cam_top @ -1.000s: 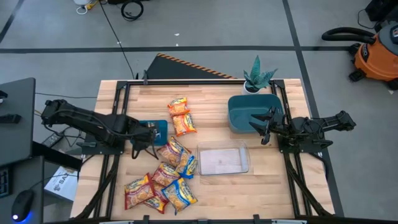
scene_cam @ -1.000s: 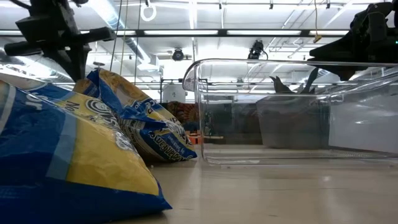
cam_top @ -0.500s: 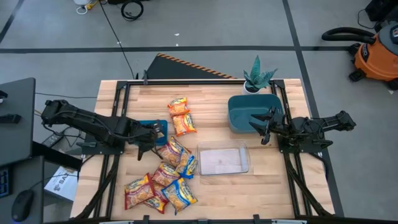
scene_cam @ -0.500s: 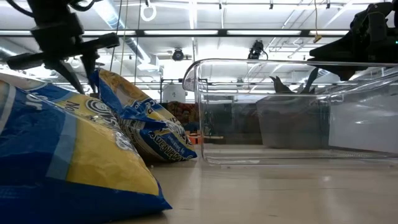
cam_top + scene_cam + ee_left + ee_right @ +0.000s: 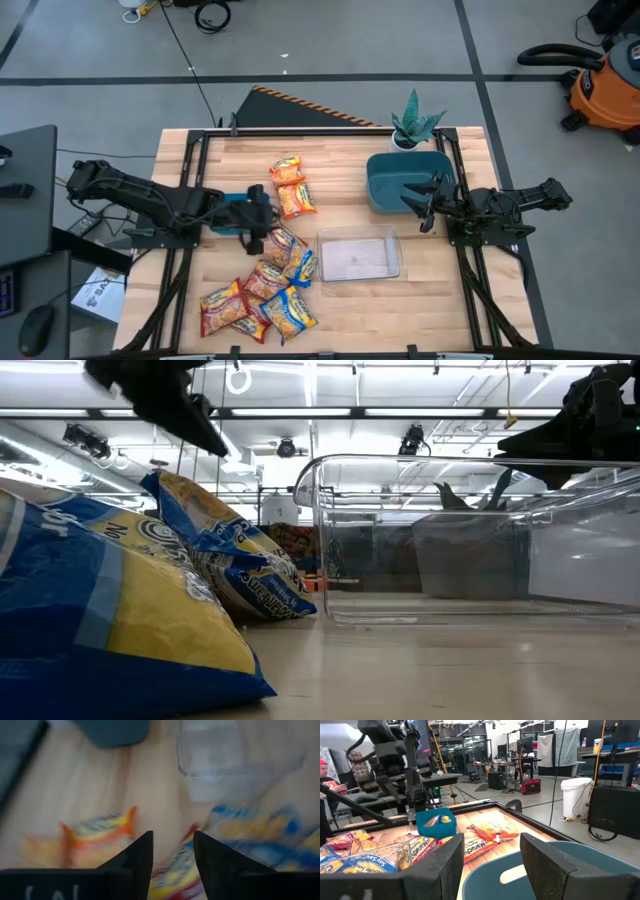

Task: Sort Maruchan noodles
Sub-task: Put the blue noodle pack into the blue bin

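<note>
Several Maruchan noodle packets lie in a loose pile at the table's near middle. Two orange-trimmed packets lie farther back. My left gripper hovers open and empty over the pile's far end. In the left wrist view its fingers stand above an orange-trimmed packet and a blue-trimmed packet, touching neither. My right gripper waits open over the near left part of the teal bin, as the right wrist view shows.
A clear plastic container stands right of the pile. A small blue bin with something yellow in it sits under my left arm. A potted plant stands at the far edge. Blue-trimmed packets fill the low view's left.
My left gripper has gone toward the table's right edge, from beside the small blue bin to over the far end of the packet pile. It has opened and is empty. The packets have not moved.
</note>
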Controlling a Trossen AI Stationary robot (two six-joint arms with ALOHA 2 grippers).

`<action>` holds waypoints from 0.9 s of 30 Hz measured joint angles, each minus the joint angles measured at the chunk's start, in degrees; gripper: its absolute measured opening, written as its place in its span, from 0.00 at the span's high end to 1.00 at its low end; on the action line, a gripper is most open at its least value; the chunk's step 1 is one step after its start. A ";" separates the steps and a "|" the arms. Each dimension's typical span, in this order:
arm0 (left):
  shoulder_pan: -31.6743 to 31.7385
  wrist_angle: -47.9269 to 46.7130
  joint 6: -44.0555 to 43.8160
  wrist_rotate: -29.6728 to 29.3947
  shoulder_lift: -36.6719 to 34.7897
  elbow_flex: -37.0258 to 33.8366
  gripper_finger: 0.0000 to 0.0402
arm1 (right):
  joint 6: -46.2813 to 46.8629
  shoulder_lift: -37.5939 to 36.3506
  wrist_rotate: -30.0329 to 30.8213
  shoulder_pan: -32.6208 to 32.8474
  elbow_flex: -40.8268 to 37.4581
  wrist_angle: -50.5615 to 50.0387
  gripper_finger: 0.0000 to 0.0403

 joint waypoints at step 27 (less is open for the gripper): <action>-15.12 -30.88 -24.08 7.01 31.92 29.80 0.64 | -0.01 0.00 0.02 -0.01 0.01 0.00 0.51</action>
